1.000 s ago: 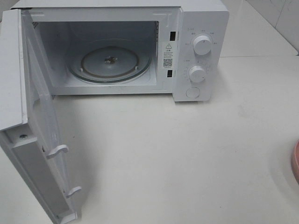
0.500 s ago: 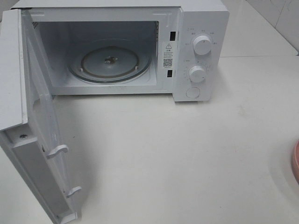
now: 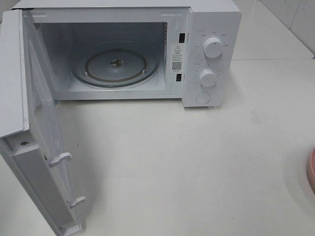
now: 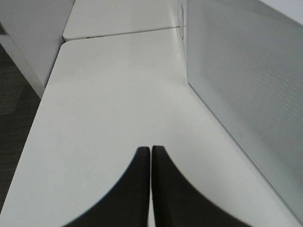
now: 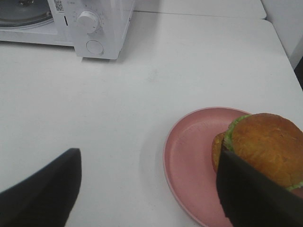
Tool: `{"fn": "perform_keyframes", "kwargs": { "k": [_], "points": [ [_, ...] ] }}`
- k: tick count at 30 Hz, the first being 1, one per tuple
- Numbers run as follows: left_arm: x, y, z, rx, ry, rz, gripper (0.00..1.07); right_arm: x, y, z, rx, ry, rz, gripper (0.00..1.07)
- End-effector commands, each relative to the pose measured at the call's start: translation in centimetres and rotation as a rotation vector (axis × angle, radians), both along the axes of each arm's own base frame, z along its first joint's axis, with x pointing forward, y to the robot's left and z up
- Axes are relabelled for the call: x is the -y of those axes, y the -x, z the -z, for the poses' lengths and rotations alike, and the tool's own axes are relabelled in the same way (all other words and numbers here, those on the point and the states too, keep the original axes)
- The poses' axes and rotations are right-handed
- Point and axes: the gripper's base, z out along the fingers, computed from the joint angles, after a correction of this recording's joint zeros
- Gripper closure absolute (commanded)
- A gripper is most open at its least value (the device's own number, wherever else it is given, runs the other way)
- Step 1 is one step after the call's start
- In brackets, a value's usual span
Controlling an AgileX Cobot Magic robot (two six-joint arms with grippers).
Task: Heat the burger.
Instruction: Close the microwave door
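The burger (image 5: 267, 144), with a glossy brown bun and a green lettuce edge, sits on a round pink plate (image 5: 191, 151) in the right wrist view. My right gripper (image 5: 149, 156) hangs open above the table. One of its dark fingers (image 5: 251, 194) overlaps the burger's near side and the other stands far off over bare table. The left gripper (image 4: 151, 151) is shut with nothing between its fingers, over the white table beside the microwave door (image 4: 246, 75). Neither gripper shows in the exterior view.
The white microwave (image 3: 211, 54) stands at the back with its door (image 3: 44, 147) swung wide open to the left. Its glass turntable (image 3: 115, 64) holds nothing. Only a sliver of the pink plate (image 3: 311, 172) shows at the right edge of the exterior view.
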Motion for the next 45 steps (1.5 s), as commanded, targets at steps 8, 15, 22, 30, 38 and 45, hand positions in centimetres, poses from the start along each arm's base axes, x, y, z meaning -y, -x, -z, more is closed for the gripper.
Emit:
{"fn": "perform_keyframes", "kwargs": {
  "k": [8,15,22,30,38,45],
  "points": [
    [0.5,-5.0,2.3,0.077,0.006,0.027,1.07,0.0,0.4,0.0,0.035,-0.005,0.007,0.31],
    [0.9,-8.3,5.4,0.276,0.107,0.022,1.07,0.0,0.4,0.0,0.035,-0.005,0.007,0.31],
    [1.2,-9.9,7.1,0.264,0.085,0.046,1.07,0.0,0.4,0.0,0.035,-0.005,0.007,0.32],
    [3.3,-12.3,9.1,0.230,0.091,0.219,1.07,0.0,0.4,0.0,0.035,-0.005,0.007,0.32],
    [5.0,-13.0,10.8,0.178,0.095,0.406,1.07,0.0,0.4,0.0,0.035,-0.005,0.007,0.32],
    [6.0,-13.6,11.4,0.208,0.157,0.492,1.07,0.0,0.4,0.0,0.035,-0.005,0.007,0.32]
  ]
}}
